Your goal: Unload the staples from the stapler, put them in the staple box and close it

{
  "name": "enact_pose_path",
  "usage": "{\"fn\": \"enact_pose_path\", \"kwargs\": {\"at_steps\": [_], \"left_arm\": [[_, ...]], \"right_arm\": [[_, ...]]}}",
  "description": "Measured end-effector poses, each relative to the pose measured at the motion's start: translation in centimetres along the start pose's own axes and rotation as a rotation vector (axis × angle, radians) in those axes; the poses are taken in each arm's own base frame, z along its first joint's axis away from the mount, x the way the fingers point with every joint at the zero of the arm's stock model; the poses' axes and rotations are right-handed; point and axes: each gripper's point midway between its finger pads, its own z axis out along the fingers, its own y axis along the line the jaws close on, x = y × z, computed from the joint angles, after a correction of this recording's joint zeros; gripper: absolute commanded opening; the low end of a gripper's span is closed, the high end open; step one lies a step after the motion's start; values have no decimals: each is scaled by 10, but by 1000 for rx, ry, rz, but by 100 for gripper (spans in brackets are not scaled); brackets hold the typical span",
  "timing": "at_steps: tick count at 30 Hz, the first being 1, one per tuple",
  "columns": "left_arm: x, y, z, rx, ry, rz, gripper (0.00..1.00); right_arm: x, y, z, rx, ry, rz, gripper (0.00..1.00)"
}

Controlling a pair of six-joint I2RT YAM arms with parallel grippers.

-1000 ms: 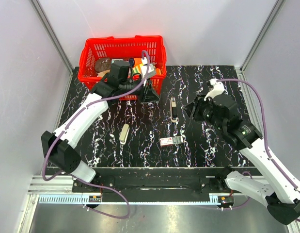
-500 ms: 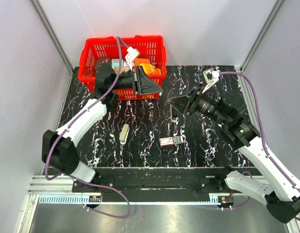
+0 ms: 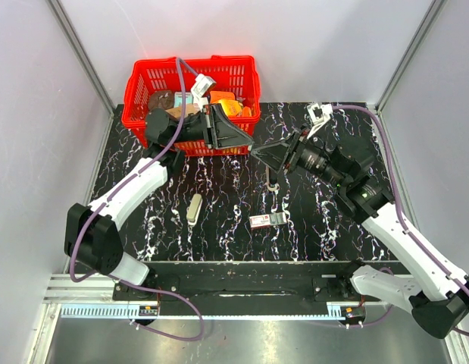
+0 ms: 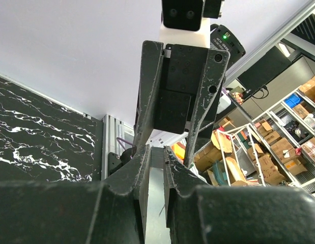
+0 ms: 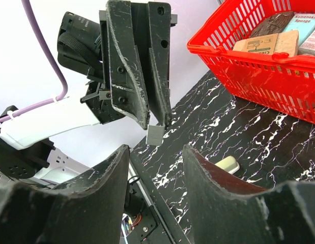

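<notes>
Counting near to far on the table [image 3: 219, 243]: one red-and-white box [image 3: 267, 220], one beige block [image 3: 194, 208], one stapler [image 3: 273, 183] lying mid-table, partly under the right hand [image 3: 258, 154], whose fingers are apart. One red basket [image 3: 130, 95] at far left. Left hand [image 3: 249, 142] clamped on a small grey strip [image 5: 156, 135]. Versus 0.5 s ago: right hand closer to left hand; table items unmoved.

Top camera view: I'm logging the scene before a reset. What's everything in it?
table: one, black marbled
basket: one, red, far-left corner of the table
packets: several, mixed colours, in the basket
stapler: one, silver and black, mid-table, partly covered from above
block: one, beige, left of the stapler
box: one, red and white, nearer than the stapler
grey piece: one, held above the table
left gripper: one, black, shut on the grey piece
right gripper: one, black, open, facing the left one
</notes>
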Motion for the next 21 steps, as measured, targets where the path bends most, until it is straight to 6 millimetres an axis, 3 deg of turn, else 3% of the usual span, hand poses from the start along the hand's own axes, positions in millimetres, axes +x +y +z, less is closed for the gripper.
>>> {"fn": "enact_pose_path", "kwargs": {"at_steps": [21], "left_arm": [[5,4,4,-7,10,9,0]], "right_arm": [[7,-8,12,-3,22,10,32]]}}
